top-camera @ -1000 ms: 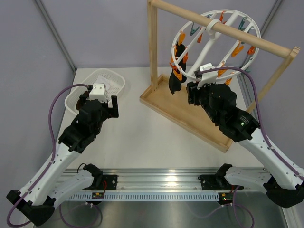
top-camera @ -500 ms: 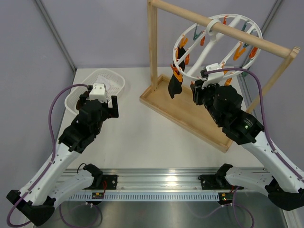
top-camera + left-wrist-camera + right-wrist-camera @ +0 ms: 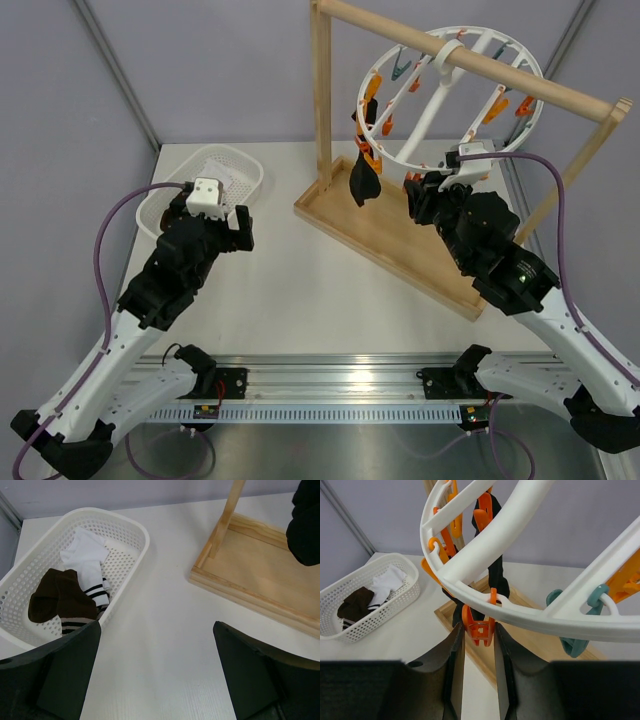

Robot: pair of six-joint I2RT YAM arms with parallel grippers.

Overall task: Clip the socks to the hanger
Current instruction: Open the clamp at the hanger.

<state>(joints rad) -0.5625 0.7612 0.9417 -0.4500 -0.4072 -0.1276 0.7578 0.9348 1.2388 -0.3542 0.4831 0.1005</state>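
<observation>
Right fingers [image 3: 456, 665] pinched on orange clip [image 3: 479, 628]; left fingers [image 3: 70, 675] wide, empty. If hanger [image 3: 530, 616] is tugged, black sock [image 3: 363, 180] may be shaken off.

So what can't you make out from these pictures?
Left wrist view: the black sock is cut off by the top right edge; its clip is out of frame.
Left wrist view: the socks in the basket overlap, so their number is unclear.
Right wrist view: whether the right pincer presses the orange clip between its fingers.
Top view: that pincer's fingertips, hidden by its own wrist.
</observation>
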